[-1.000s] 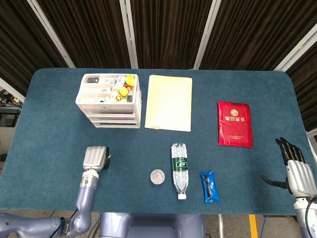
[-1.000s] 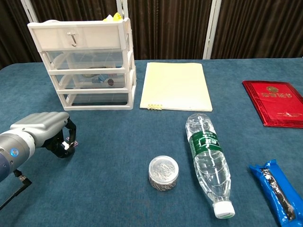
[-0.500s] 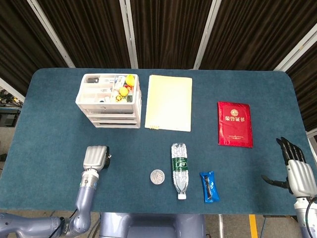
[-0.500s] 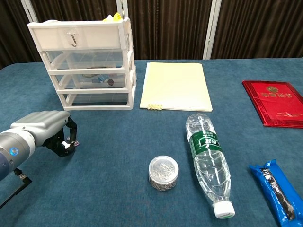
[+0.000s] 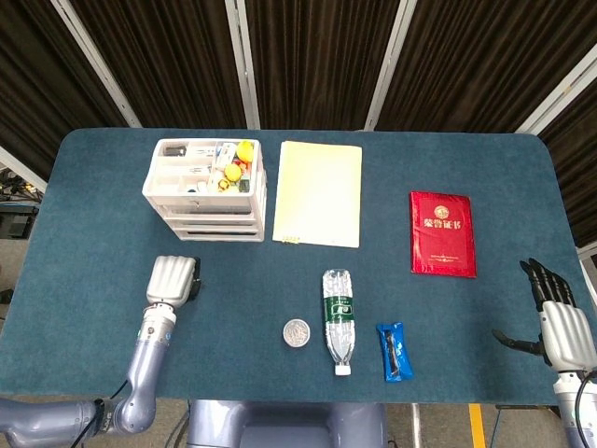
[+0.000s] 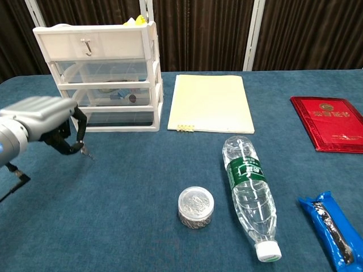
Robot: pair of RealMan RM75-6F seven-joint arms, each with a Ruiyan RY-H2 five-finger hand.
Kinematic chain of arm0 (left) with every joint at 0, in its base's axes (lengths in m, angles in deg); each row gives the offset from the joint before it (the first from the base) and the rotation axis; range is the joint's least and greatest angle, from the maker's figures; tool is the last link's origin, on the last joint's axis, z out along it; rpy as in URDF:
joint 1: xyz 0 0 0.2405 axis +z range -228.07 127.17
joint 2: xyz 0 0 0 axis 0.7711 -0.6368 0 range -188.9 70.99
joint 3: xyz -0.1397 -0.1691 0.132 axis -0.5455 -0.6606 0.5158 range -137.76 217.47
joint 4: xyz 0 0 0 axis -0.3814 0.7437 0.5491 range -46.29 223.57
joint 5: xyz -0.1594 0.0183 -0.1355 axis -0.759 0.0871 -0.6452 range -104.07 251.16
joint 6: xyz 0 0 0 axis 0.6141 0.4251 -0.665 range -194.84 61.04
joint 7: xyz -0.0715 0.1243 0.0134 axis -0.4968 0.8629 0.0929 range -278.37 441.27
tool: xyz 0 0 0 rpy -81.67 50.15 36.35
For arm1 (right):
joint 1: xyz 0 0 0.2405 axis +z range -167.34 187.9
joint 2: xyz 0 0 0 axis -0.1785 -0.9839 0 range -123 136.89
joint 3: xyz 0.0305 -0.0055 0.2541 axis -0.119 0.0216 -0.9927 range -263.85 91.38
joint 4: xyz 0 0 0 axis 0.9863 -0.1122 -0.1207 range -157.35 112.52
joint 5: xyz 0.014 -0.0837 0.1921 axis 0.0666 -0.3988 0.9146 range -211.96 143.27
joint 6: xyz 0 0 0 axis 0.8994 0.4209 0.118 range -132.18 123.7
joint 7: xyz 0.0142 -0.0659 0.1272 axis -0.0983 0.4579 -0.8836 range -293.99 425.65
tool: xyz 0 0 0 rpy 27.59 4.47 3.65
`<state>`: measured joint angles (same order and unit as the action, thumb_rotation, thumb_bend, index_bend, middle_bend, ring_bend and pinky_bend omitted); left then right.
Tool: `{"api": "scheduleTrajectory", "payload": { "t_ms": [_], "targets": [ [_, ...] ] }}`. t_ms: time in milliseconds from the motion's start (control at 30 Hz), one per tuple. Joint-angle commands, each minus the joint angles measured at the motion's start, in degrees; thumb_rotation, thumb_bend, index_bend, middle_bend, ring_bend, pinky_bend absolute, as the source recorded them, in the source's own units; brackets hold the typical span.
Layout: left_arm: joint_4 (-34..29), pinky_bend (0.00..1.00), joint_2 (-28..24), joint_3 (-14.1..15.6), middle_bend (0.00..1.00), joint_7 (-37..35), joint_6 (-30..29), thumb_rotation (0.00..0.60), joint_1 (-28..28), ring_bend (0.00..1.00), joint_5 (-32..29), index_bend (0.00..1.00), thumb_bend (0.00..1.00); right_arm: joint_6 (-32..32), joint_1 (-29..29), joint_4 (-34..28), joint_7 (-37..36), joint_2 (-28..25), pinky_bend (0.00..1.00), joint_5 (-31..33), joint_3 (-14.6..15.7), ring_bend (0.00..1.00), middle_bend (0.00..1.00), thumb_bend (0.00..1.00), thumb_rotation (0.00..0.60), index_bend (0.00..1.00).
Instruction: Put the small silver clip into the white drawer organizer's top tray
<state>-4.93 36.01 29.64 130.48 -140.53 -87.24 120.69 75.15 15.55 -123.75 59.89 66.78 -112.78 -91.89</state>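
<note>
My left hand (image 6: 48, 122) hangs above the table in front of the white drawer organizer (image 6: 99, 42), fingers curled downward. A small silver clip (image 6: 86, 152) is pinched at its fingertips and pokes out below them. In the head view the left hand (image 5: 173, 280) is below and slightly left of the organizer (image 5: 157, 177), and it hides the clip. The top tray holds several small items, some of them yellow. My right hand (image 5: 560, 322) hangs above the table's near right corner, fingers spread, holding nothing.
A pale yellow folder (image 5: 320, 192) lies right of the organizer. A round clear container (image 6: 195, 207), a lying water bottle (image 6: 249, 192) and a blue packet (image 6: 332, 226) sit near the front edge. A red booklet (image 5: 442, 233) lies toward the right.
My left hand has risen off the table with the clip in its fingertips and shifted slightly left and toward the organizer. The right hand has stayed put.
</note>
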Motion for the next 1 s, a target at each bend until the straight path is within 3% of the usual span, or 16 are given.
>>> {"api": "scheduleTrajectory", "payload": {
  "t_ms": [33, 367, 667, 1000],
  "targets": [
    [-1.4, 0.88, -2.2, -0.6, 1.00, -0.1, 0.4, 0.600, -0.8, 1.00, 1.8, 0.59, 0.44, 0.0, 0.0, 0.0, 0.0, 0.0, 0.00, 0.0, 0.0, 0.00, 0.00, 0.00, 0.600, 0.01],
    [-2.8, 0.88, -9.4, -3.1, 1.00, -0.9, 3.0, 0.600, -4.0, 1.00, 7.2, 0.60, 0.44, -0.2, 0.0, -0.1, 0.1, 0.0, 0.00, 0.2, 0.0, 0.00, 0.00, 0.00, 0.600, 0.01],
    [0.0, 0.88, -12.3, -6.0, 1.00, -3.1, 5.7, 0.600, -7.9, 1.00, 10.8, 0.60, 0.44, -0.2, 0.0, -0.1, 0.4, 0.1, 0.00, 0.2, 0.0, 0.00, 0.00, 0.00, 0.600, 0.01],
    [7.2, 0.88, -12.4, -3.8, 1.00, -8.2, 7.2, 0.600, -10.6, 1.00, 21.5, 0.59, 0.44, -0.2, 0.1, 0.0, -0.1, 0.0, 0.00, 0.2, -0.1, 0.00, 0.00, 0.00, 0.600, 0.01]
  ]
}}
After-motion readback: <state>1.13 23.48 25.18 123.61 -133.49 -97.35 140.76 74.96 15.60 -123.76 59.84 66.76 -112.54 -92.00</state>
